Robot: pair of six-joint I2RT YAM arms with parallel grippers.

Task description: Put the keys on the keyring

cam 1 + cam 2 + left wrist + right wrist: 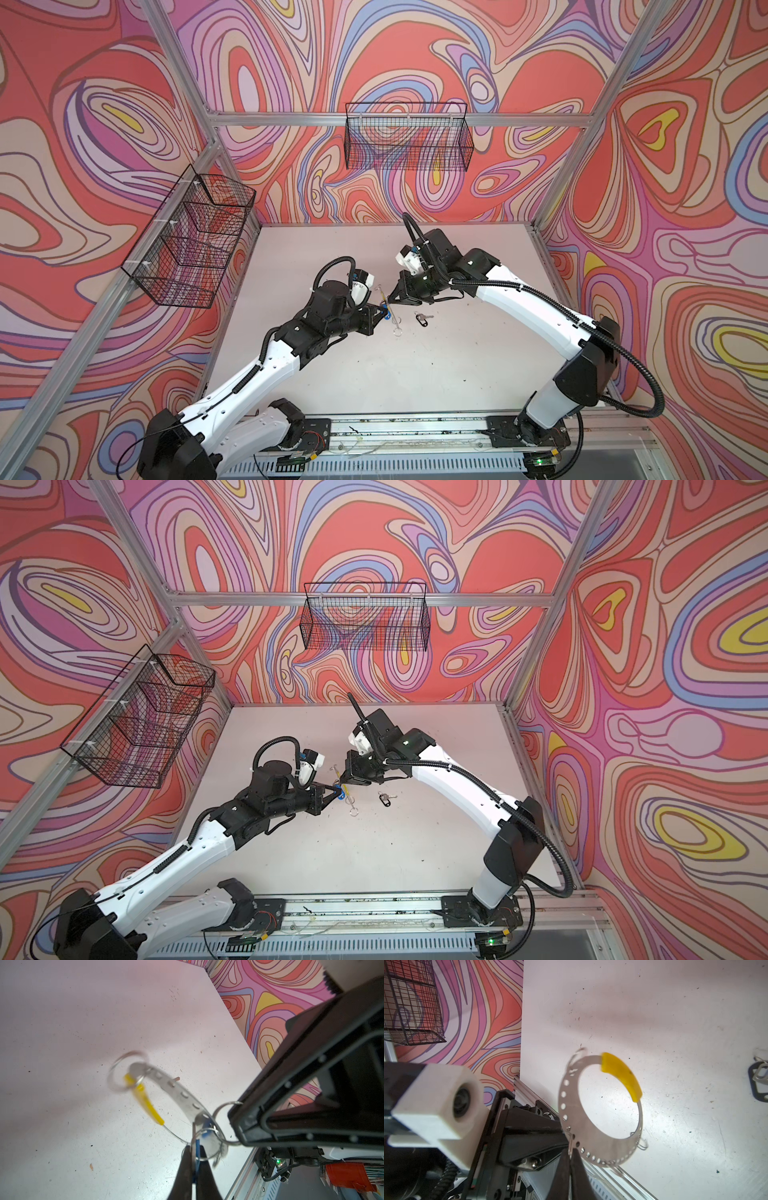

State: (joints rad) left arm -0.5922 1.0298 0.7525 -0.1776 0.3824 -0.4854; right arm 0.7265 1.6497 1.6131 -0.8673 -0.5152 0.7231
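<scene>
Up off the pale tabletop (374, 374), between the two arms: large flat grey perforated metal keyring (593, 1148) (394, 321) (349, 800), yellow sleeve (620, 1076) over one arc, edge-on in both top views. Pinched at the holed rim by the right gripper (572, 1154), fingers (560, 1172) pressed tight together on the metal, just beside a small wire loop (571, 1142).

Opposite, left gripper (194, 1150) closed narrow on the oval blue plastic tag of the small silver blue-tagged key (197, 1145). Tag edge sandwiched between the fingertips (184, 1167), right against the keyring's rim. Cannot tell whether threaded through a hole.

Off to the right on the tabletop, well apart from both grippers: small silver black-tagged key (422, 318), lying flat, untouched.
</scene>
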